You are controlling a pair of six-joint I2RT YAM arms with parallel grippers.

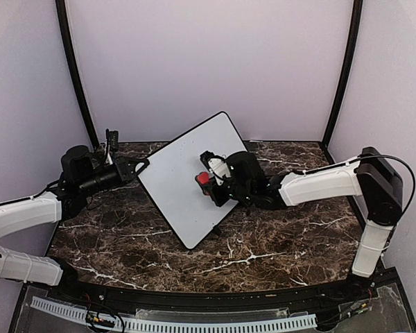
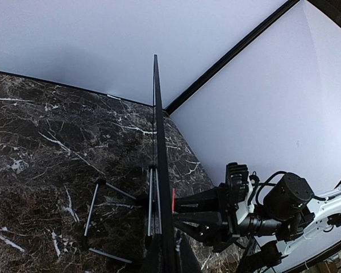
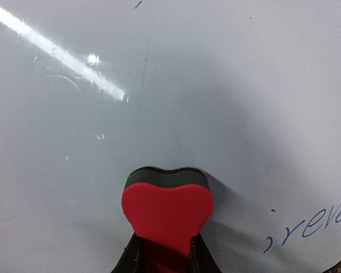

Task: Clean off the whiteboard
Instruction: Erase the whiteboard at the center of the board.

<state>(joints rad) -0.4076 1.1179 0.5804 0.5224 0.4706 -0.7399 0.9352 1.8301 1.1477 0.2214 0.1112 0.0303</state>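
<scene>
The whiteboard [image 1: 177, 177] stands tilted on edge on the marble table. It fills the right wrist view [image 3: 216, 85], with blue handwriting [image 3: 315, 223] at its lower right. My left gripper [image 1: 140, 167] is shut on the board's left corner. In the left wrist view the board [image 2: 157, 142] is edge-on, with my left gripper [image 2: 166, 259] clamped on it at the bottom. My right gripper [image 1: 208, 183] is shut on a red heart-shaped eraser [image 1: 203, 178] with a black pad. The pad presses flat against the board's face [image 3: 166, 210], and my right gripper [image 3: 166, 259] is just below it.
A thin wire stand [image 2: 94, 210] lies on the table behind the board. A small black foot [image 1: 217, 231] rests on the dark marble table [image 1: 263, 257]. Black frame poles [image 1: 75, 76] and white walls close in the back and sides.
</scene>
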